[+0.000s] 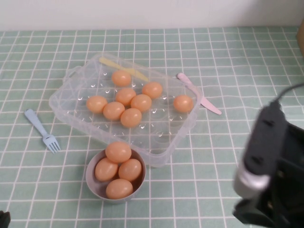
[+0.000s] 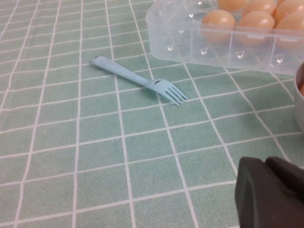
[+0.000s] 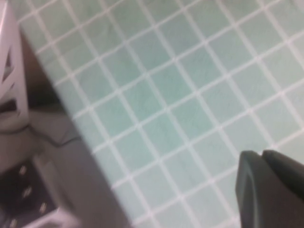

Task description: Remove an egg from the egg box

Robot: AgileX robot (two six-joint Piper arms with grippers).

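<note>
Eggs are still mostly sitting in the egg box (image 1: pixel 183 133), eight by my count: seven bunched together, and one egg (image 1: pixel 183 103) off alone toward the side with the pink knife (image 1: pixel 197 92). The small grey bowl (image 1: pixel 91 176) just beside the box's near edge holds four more. Neither arm is anywhere near them. The right gripper (image 3: pixel 270 190) is only a dark lump in its wrist view, above bare tablecloth near the table's edge, well apart from the box, and its jaws are shut on nothing. Same for the left gripper (image 2: pixel 270 192): a dark lump low in its view, with the blue fork (image 2: pixel 142 80) out ahead of it and the box corner further on, jaws shut on nothing. Biggest risk, I'd say: going for the cluster, because those eggs touch each other, so a finger coming down could knock a neighbour or wedge between two. The loner looks like the safer pick. The clear plastic wall could also catch a finger on a low approach and shove the whole box into the bowl.
</note>
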